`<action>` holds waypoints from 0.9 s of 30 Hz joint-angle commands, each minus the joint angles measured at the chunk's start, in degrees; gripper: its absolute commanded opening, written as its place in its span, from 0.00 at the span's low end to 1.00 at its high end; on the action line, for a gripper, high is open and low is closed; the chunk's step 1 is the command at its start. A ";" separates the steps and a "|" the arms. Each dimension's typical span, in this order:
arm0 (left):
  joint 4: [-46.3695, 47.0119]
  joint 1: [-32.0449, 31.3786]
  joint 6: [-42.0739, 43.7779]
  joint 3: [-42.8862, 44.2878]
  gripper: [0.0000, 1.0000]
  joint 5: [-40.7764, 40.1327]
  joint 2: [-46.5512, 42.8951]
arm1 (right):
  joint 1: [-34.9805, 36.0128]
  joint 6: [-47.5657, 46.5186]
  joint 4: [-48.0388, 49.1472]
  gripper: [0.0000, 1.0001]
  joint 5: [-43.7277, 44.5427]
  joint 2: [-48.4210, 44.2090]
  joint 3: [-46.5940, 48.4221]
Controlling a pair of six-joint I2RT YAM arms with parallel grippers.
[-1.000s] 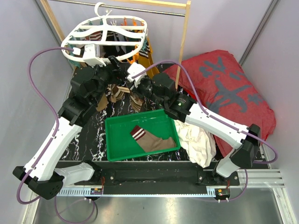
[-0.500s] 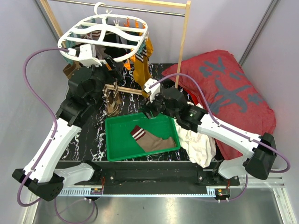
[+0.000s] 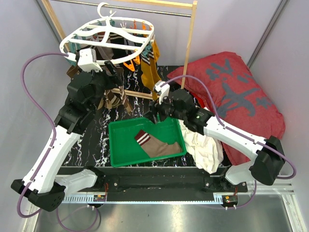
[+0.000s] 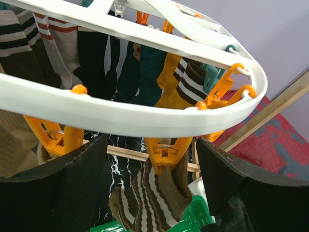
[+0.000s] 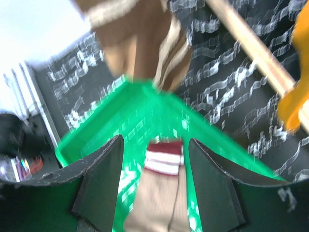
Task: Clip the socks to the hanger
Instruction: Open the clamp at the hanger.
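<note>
The white hanger [image 3: 108,36] hangs from the rod with several socks clipped under it. In the left wrist view its rim [image 4: 145,113] crosses just above my left gripper [image 4: 149,169]. That gripper is open, with an orange clip [image 4: 166,152] between its fingers, which do not touch it. The clip holds a brown and cream striped sock [image 4: 154,198]. My right gripper [image 5: 157,179] is open and empty above a tan sock [image 5: 161,198] with a red and white cuff. This sock [image 3: 157,145] lies in the green tray [image 3: 123,150], and the right gripper [image 3: 155,116] hovers over the tray's far edge.
A wooden rack [image 3: 190,38] with a metal rod carries the hanger. At the right lies a big red cushion [image 3: 236,92], with a white cloth [image 3: 205,145] between it and the tray. The table top [image 3: 89,145] is black marble.
My right gripper has opened and drawn back from under the hanger down to the tray. The hanger hangs in about the same place. The left gripper stays open at the rim.
</note>
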 commanded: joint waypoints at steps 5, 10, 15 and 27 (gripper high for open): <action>-0.72 0.43 1.80 0.04 0.78 -2.28 -1.88 | -5.20 1.36 20.56 0.65 -13.64 2.93 11.27; -0.89 0.61 1.89 0.04 0.78 -2.46 -1.62 | -8.44 2.58 25.67 0.65 -14.09 9.07 17.62; -0.81 0.96 1.97 -0.05 0.78 -2.37 -1.36 | -10.21 5.58 28.58 0.66 -18.48 14.62 24.74; -0.81 1.31 1.89 0.48 0.78 -1.85 -1.44 | -10.30 6.55 27.96 0.65 -23.49 22.45 32.13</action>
